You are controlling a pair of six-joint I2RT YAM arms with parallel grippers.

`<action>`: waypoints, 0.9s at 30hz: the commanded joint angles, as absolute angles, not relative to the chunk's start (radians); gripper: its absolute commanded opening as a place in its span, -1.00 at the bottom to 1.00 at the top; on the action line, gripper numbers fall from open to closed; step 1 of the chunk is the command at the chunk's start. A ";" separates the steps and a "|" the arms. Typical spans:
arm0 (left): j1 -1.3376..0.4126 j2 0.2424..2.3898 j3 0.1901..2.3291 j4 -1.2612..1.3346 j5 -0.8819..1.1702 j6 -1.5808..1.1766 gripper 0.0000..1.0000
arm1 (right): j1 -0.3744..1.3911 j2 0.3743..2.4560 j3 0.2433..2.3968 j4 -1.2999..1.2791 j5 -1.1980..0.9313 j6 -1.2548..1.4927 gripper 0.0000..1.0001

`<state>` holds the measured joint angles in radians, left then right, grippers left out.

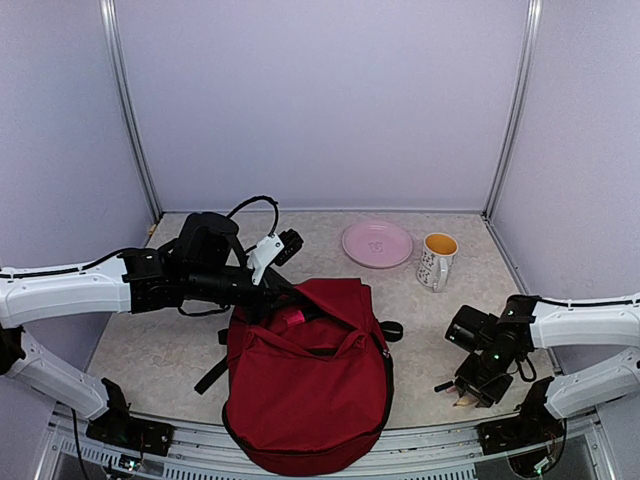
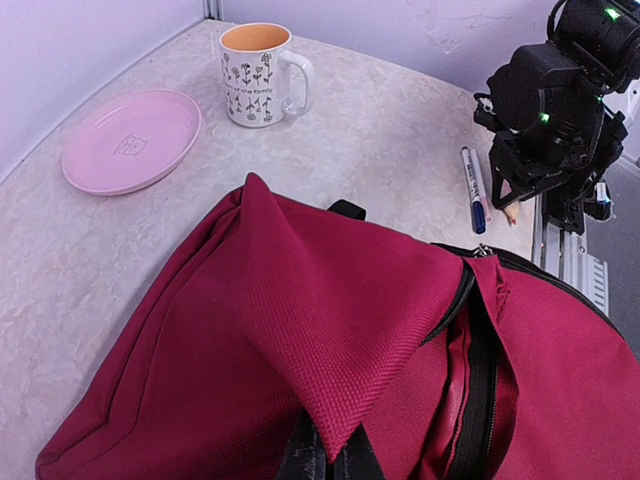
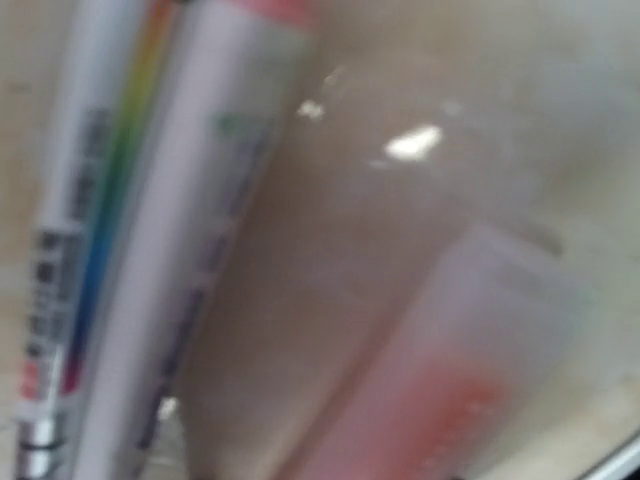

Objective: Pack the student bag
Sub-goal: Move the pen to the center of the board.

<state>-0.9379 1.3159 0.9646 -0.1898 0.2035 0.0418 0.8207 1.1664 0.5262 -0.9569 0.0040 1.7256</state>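
Note:
The student bag (image 1: 310,385) is a dark red backpack lying at the table's front middle, with its zip mouth partly open. It fills the lower half or so of the left wrist view (image 2: 200,340). My left gripper (image 1: 262,298) is at the bag's far top edge, shut on a fold of its red fabric (image 2: 330,455) and holding the flap up. My right gripper (image 1: 470,385) points down, very close to the table, over a white marker (image 3: 130,240) and a white-and-pink pen (image 3: 470,380). Its fingers do not show. A blue-capped marker (image 2: 474,190) lies by it.
A pink plate (image 1: 377,243) and a flowered mug (image 1: 437,260) stand at the back right, also in the left wrist view as plate (image 2: 130,140) and mug (image 2: 258,75). Black straps (image 1: 212,375) trail left of the bag. The table's front edge is close.

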 commanded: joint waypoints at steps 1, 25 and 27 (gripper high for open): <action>-0.945 1.317 0.992 -0.167 0.229 0.046 -1.00 | 0.810 1.185 0.461 -0.859 0.011 1.730 -0.16; -0.945 1.321 0.998 -0.173 0.241 0.046 -1.00 | 0.851 1.375 0.632 -0.663 -0.067 1.212 -0.06; -0.946 1.319 0.998 -0.173 0.242 0.045 -1.00 | 0.844 1.371 0.636 -0.672 -0.040 1.192 -0.03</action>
<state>-0.9379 1.3197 0.9657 -0.1959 0.2081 0.0418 0.8425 1.3590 0.6502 -0.6525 -0.0856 1.2556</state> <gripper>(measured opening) 0.019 0.475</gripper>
